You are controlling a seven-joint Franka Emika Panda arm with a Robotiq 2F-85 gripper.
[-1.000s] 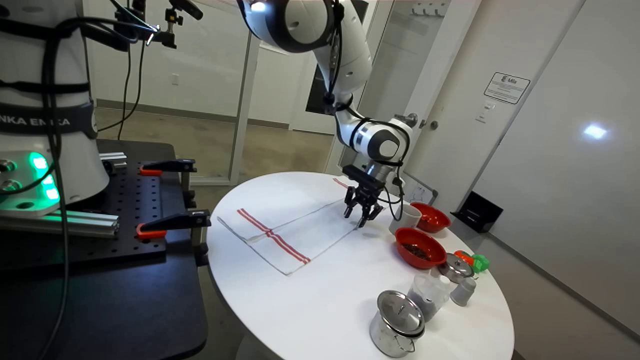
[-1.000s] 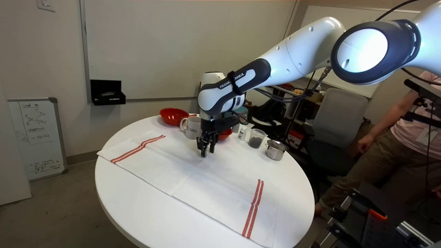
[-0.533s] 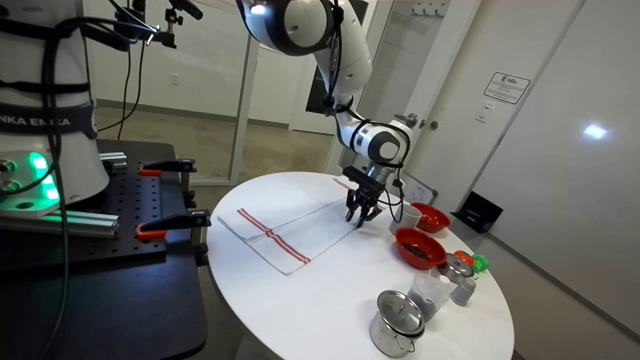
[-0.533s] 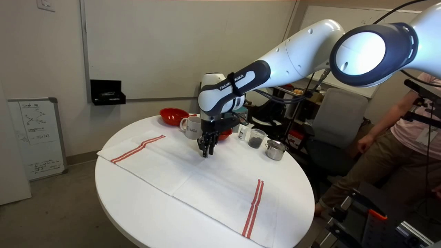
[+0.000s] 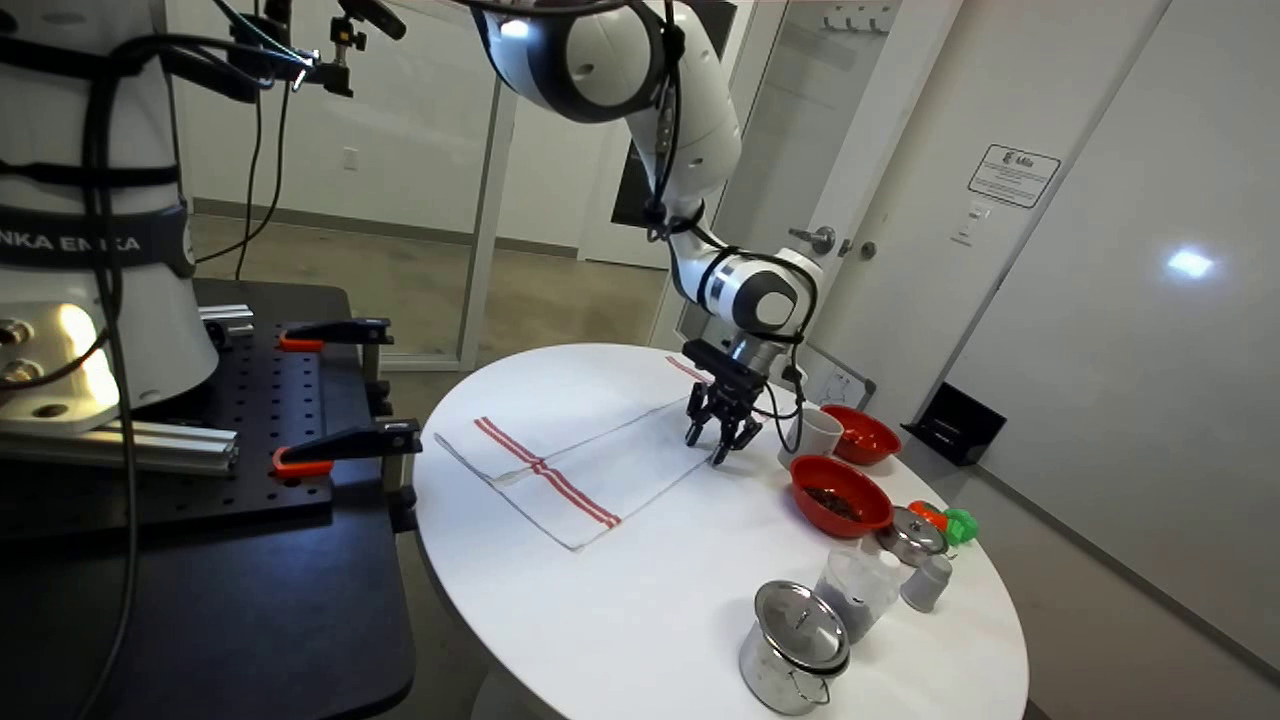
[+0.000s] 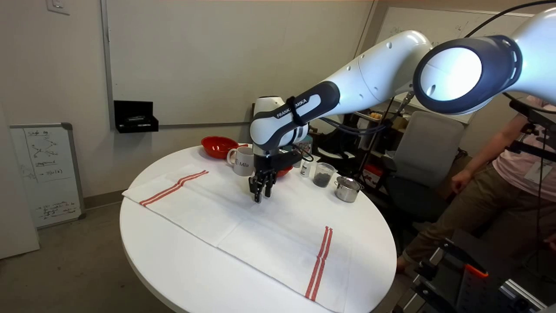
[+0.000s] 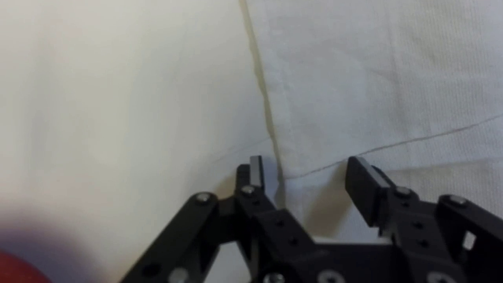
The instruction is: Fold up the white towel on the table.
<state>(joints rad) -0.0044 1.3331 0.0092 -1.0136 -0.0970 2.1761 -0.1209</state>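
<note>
The white towel (image 5: 610, 465) lies spread flat on the round white table (image 5: 660, 610), with red double stripes near its two ends. A layer edge runs lengthwise across it in an exterior view. My gripper (image 6: 263, 198) points down at the towel's long edge, about midway along, on the side facing the bowls. In the wrist view the gripper (image 7: 304, 167) stands open, its fingers well apart. An edge and corner of the towel's cloth (image 7: 377, 74) lie between and ahead of the fingertips, not pinched. Whether the tips touch the surface I cannot tell.
Close beside the gripper stand a white mug (image 6: 243, 161) and a red bowl (image 5: 840, 497) with dark contents. Another red bowl (image 6: 219, 147) sits behind the mug. Farther along the rim are a clear container (image 5: 858, 592) and a lidded metal pot (image 5: 795, 650).
The fingers drew closer together half a second ago and have spread again. The gripper has sunk slightly with the arm. The base light went from green to whitish. The towel lies unchanged.
</note>
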